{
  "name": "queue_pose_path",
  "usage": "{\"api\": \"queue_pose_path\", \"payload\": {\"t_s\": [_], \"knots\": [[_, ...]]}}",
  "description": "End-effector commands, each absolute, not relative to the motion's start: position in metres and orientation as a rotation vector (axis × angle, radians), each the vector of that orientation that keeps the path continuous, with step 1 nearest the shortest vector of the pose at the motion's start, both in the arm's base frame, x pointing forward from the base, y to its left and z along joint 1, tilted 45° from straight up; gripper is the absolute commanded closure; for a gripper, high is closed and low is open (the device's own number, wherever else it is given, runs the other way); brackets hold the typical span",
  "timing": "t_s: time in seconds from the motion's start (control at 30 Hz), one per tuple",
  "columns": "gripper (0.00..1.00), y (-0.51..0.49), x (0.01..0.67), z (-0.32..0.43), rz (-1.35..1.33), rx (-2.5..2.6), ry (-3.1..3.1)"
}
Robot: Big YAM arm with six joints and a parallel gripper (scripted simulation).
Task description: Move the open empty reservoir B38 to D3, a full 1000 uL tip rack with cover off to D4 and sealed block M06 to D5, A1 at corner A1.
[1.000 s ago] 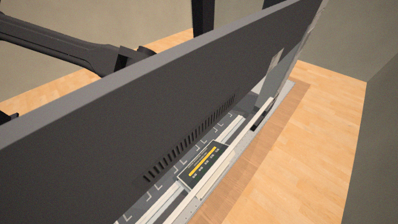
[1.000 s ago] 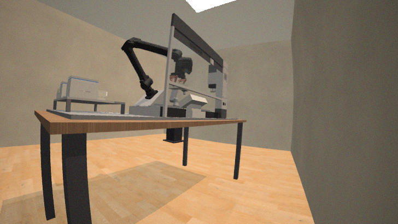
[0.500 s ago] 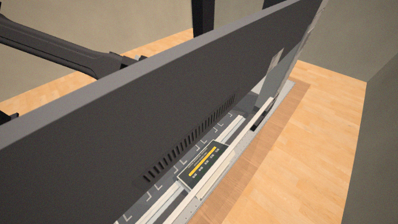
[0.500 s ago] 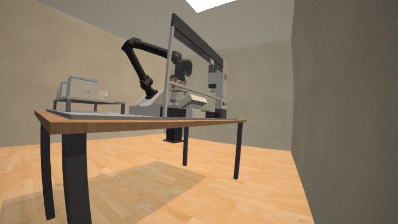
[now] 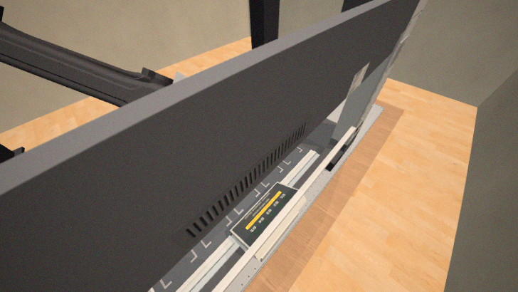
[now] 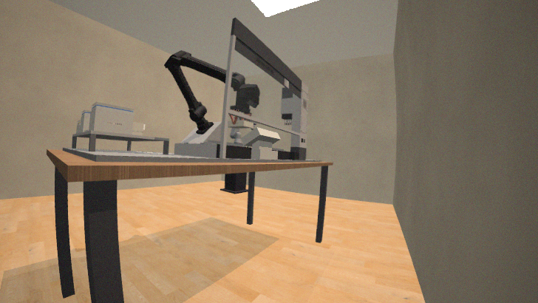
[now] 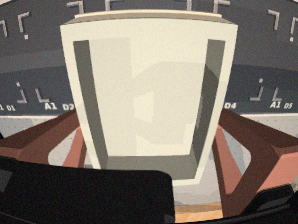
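In the wrist view my gripper point(image 7: 149, 110) is shut on the one-well reservoir point(image 7: 149, 90), a cream open trough that looks empty, with its reddish fingers on the two long sides. It hangs over the dark deck point(image 7: 266, 76), between the engraved marks D2 at the left and D4 at the right. White corner brackets point(image 7: 113, 3) show just beyond its far end. In the exterior view the arm reaches behind the clear screen and the gripper point(image 6: 241, 118) sits low over the deck. The top view hides the gripper and reservoir behind a dark panel point(image 5: 181, 144).
The SHELF point(image 6: 120, 136) stands at the left of the table with pale boxes point(image 6: 112, 118) on it. A tall framed screen point(image 6: 227, 94) stands before the deck. A small display panel point(image 5: 264, 214) lies by the deck's front rail. A pipetting head point(image 6: 293, 109) hangs at the right.
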State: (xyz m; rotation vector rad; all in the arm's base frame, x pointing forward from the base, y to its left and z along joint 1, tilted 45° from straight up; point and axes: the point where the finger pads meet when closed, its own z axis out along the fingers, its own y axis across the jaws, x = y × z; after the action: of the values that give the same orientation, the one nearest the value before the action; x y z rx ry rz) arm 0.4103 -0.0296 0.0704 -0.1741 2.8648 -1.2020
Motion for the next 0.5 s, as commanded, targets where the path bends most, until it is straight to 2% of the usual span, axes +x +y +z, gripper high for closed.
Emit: {"api": "queue_pose_path", "payload": {"t_s": [0.0, 0.47], "knots": [[1.0, -0.034, 0.415, 0.07, -1.196, -0.176, 2.851], [1.0, -0.049, 0.416, 0.052, -1.203, -0.182, 2.859]]}}
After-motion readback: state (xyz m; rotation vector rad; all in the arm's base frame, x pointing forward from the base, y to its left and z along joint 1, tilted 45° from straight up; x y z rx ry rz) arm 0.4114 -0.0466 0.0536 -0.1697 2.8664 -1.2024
